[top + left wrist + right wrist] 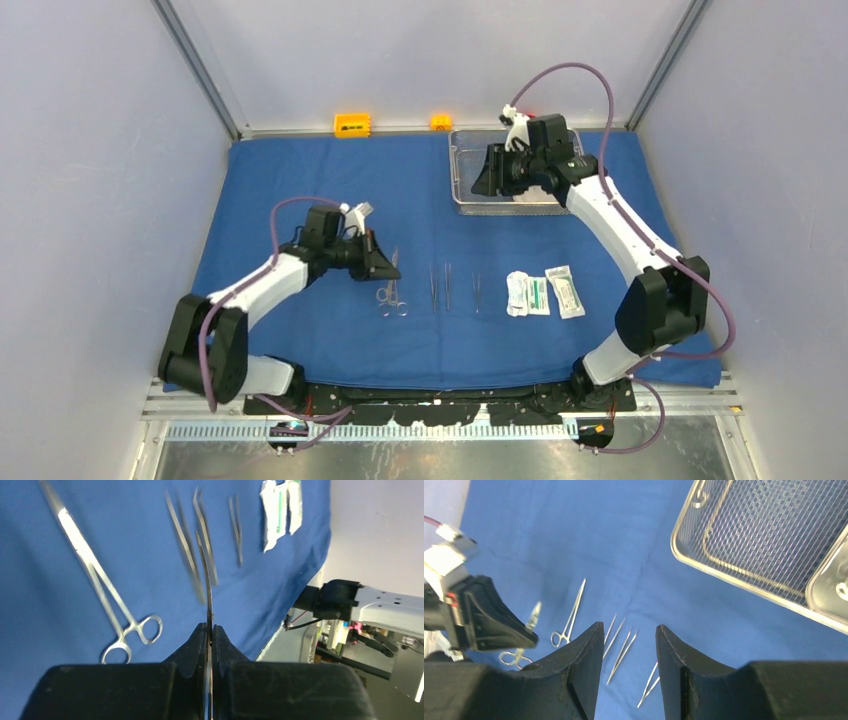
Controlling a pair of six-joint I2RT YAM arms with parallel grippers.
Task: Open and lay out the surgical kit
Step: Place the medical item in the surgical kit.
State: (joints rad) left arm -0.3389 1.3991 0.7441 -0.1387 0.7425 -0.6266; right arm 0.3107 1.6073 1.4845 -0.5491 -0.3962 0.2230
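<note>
- A blue cloth [300,180] lies spread flat over the surface inside a grey-walled enclosure, with a mesh tray [764,530] and a smaller steel pan [824,587] at its far edge.
- Already laid in a row near the middle are a ring-handled clamp [90,562], several forceps [440,285] and the white-green packets [540,292].
- The left pincer [209,632] is closed on a thin curved steel instrument [207,580], gripped edge-on, with its tip sticking out ahead of the jaws.
- That instrument sits at the left end of the row, just beside the clamp. Its long axis runs roughly parallel to the pieces lying there.
- Whether it already touches the cloth, I cannot tell.
- The right pincer [626,650] stands open and empty over the tray, well apart from the row.
- Setting this piece down looks like the left arm's job, since it is far nearer. The tip should be kept in line with its neighbours.
</note>
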